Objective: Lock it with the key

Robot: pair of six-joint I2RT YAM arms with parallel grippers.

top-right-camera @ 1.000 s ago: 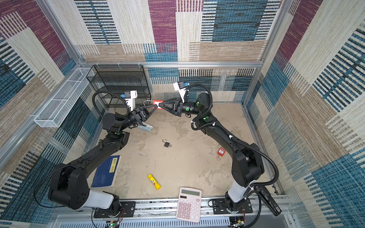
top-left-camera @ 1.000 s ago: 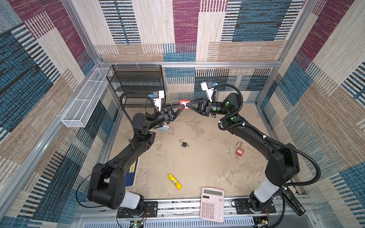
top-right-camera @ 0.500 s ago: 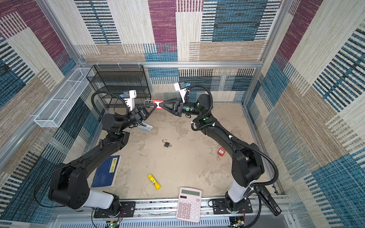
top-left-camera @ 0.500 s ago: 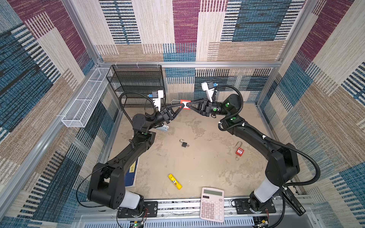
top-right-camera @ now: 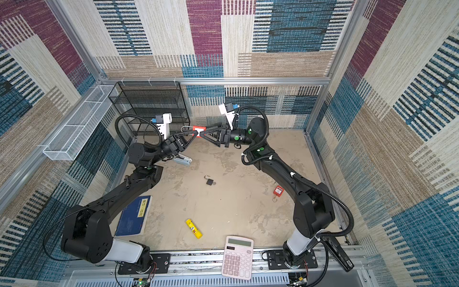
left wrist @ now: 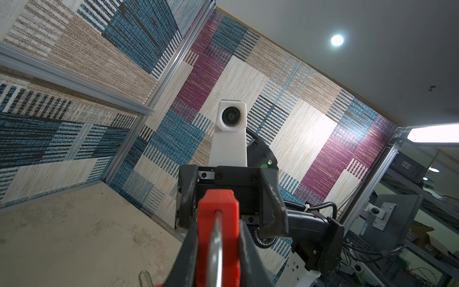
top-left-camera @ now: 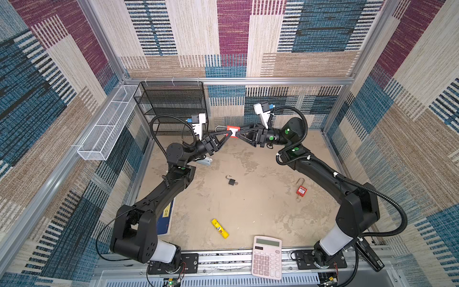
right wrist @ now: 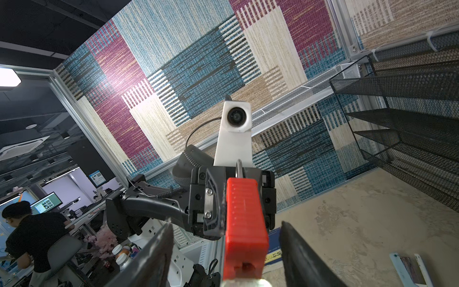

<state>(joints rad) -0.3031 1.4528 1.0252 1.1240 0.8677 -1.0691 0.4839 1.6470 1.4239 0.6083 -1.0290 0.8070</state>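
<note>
- Two sets of fingers up in the air: my left fingers (top-left-camera: 227,137) are clamped on the red padlock (top-left-camera: 233,129) at its shackle (left wrist: 214,244) end. My right fingers (top-left-camera: 239,134) are spread wide either side of the other end, touching nothing.
- A pale bit (right wrist: 244,282) sticks out of the end nearest my right fingers. Can't tell if it's the key.
- Main worry: it's a one-sided hold on slick plastic. If my right fingers close off-centre, the lock could twist or drop to the desk (top-left-camera: 260,203).
- Fingertips nearly meet, so they could bump too.
- Mesh shelf (top-left-camera: 173,106) sits just behind my left fingers; the red padlock's between the two sets.
- Way below: black padlock (top-left-camera: 231,182), second red padlock (top-left-camera: 301,190), calculator (top-left-camera: 267,257).
</note>
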